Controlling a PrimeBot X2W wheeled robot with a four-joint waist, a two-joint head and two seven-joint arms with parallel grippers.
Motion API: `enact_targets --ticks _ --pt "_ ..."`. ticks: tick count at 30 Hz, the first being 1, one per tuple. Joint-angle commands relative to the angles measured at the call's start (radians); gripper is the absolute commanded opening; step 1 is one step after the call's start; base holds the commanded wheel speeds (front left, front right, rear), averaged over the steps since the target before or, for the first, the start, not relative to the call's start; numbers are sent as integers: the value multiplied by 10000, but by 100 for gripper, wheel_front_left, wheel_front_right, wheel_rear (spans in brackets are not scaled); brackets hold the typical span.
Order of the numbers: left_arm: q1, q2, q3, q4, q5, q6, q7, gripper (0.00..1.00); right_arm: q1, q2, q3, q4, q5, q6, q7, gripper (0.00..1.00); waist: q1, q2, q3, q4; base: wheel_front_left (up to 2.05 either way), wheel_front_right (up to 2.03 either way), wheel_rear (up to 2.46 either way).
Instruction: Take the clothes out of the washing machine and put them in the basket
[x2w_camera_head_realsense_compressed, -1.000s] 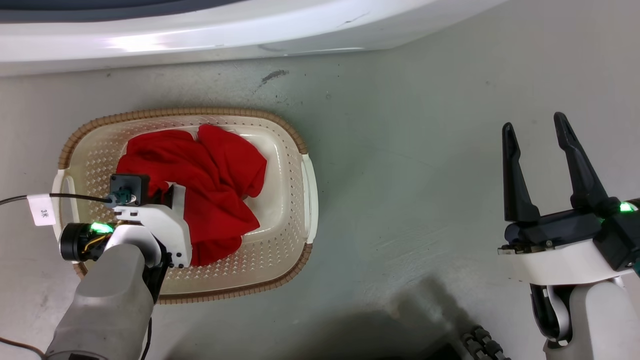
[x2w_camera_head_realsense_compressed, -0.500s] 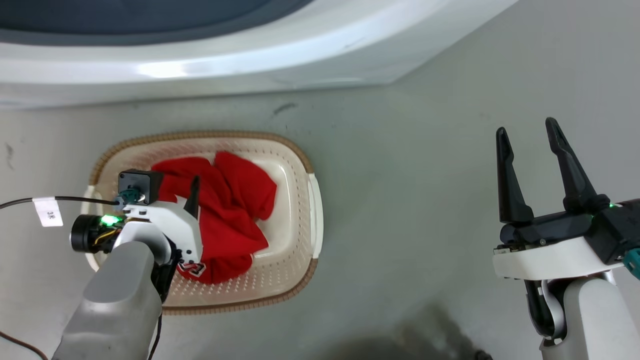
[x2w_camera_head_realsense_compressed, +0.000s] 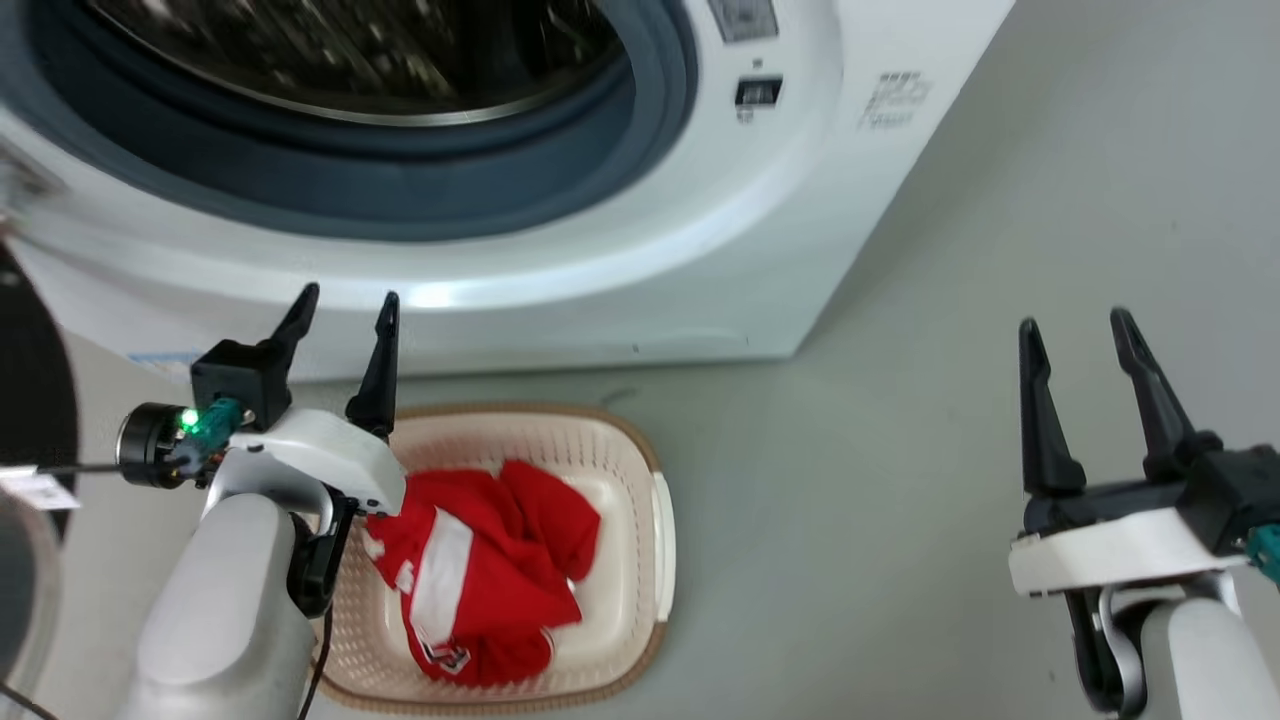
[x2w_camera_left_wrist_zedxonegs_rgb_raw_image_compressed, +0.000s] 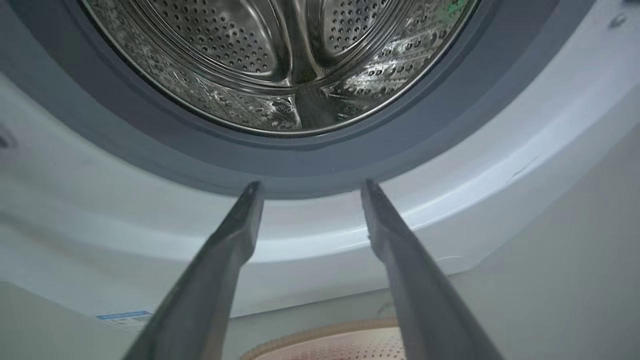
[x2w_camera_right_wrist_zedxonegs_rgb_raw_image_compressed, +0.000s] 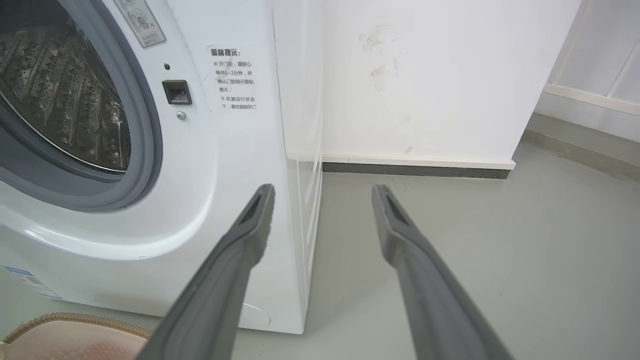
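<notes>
Facing the washing machine (x2w_camera_head_realsense_compressed: 640, 270), its steel drum (x2w_camera_left_wrist_zedxonegs_rgb_raw_image_compressed: 225, 50) straight ahead and above, the left jaws gape empty, nearer than the equally open right jaws.

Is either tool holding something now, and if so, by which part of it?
Nothing is held. The left tool and the right tool are both open and empty; the clothes lie in the basket.

Path into the washing machine (x2w_camera_head_realsense_compressed: 780, 230) drum (x2w_camera_left_wrist_zedxonegs_rgb_raw_image_compressed: 280, 60) open — floor (x2w_camera_head_realsense_compressed: 730, 410) below blocked (basket (x2w_camera_head_realsense_compressed: 520, 409)).
</notes>
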Motion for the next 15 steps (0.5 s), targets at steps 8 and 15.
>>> enact_targets --ticks 8,15 --pt "1711 -415 1024 -2596 638 392 -22 100 809 5 -58 -66 -36 -9 -16 100 1 0 -2130 342 0 0 0" --pt "3882 -1047 1733 -4485 1188 872 -22 100 1626 5 207 -289 45 -9 -16 100 1 0 -3185 223 0 0 0"
